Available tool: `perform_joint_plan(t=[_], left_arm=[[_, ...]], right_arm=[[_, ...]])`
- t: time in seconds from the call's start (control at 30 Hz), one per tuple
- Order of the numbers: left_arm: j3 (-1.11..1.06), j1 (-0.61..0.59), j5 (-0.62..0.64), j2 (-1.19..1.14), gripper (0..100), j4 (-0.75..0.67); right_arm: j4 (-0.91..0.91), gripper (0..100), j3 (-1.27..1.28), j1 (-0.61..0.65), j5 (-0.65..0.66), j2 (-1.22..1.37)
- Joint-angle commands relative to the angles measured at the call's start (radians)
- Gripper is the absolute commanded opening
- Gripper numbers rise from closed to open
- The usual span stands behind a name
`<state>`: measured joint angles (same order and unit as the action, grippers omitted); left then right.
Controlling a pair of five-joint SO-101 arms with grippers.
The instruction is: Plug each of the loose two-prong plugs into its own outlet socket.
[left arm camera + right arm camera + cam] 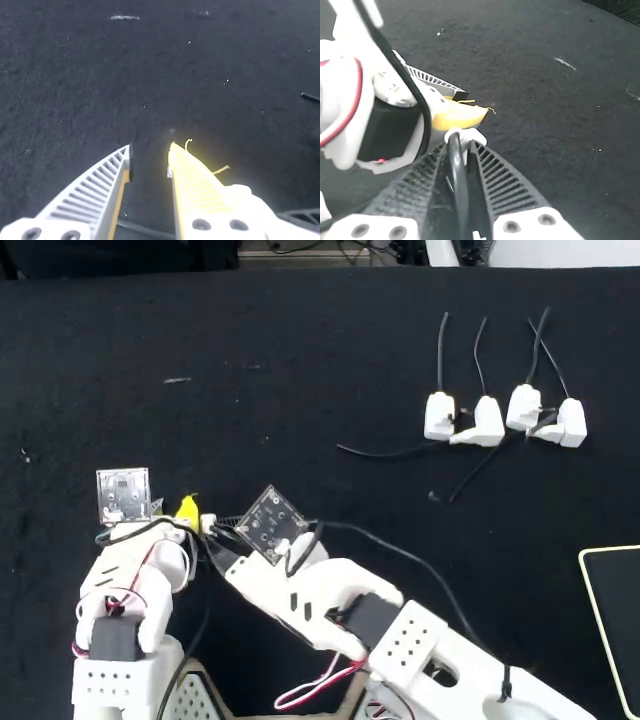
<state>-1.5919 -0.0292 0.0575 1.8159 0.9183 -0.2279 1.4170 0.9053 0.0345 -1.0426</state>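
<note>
Evidently little of the job was done. The white plugs [485, 422] lay in a row far across the tabletop [250, 370], well apart from both arms. They were bunched as two touching pairs, with thin black leads trailing away from the arms (I could not tell which pieces were plugs and which, if any, were outlets, nor whether a pair was already mated). Two loose leads [385, 451] strayed from the row toward the middle of the tabletop.

Nearer in, the right gripper [460, 145] sat well above the cloth, its fingers clenched on a black cord [457, 190]. The cord ran up the slit between them to a small white piece [467, 135] at the tips. My guess was that this was a plug gripped by its lead, which would leave the prongs free for lining up, though the piece was too hidden to be sure.

The left gripper [150, 147] was just beside it, and its yellow finger [460, 116] came close to that white piece. Its fingers were parted and grasped nothing, with bare tabletop showing between them. It was moving slowly, seemingly to steady or take over the piece rather than to fetch anything.

A flat black thing with a yellow rim [618, 625] lay at the tabletop's edge on the right arm's side, well apart from both grippers.
</note>
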Motion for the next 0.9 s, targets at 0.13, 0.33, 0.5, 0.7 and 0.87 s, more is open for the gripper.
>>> perform_joint_plan(t=[0.13,0.33,0.5,0.7,0.87], left_arm=[[0.073,0.124,-0.002,0.008,13,-0.014],[0.082,0.124,-0.035,0.008,13,-0.012],[0.094,0.124,-0.051,0.006,13,-0.008],[0.085,0.130,-0.052,0.005,13,-0.005],[0.096,0.082,-0.068,0.006,13,0.023]], right_arm=[[0.012,1.1,-0.007,-0.017,0.018,-0.039],[0.008,1.1,-0.007,-0.008,0.020,-0.039],[0.006,1.1,-0.008,0.005,0.098,-0.039],[0.005,1.1,-0.008,0.003,0.103,-0.039],[0.005,1.1,-0.010,-0.043,0.103,-0.041]])
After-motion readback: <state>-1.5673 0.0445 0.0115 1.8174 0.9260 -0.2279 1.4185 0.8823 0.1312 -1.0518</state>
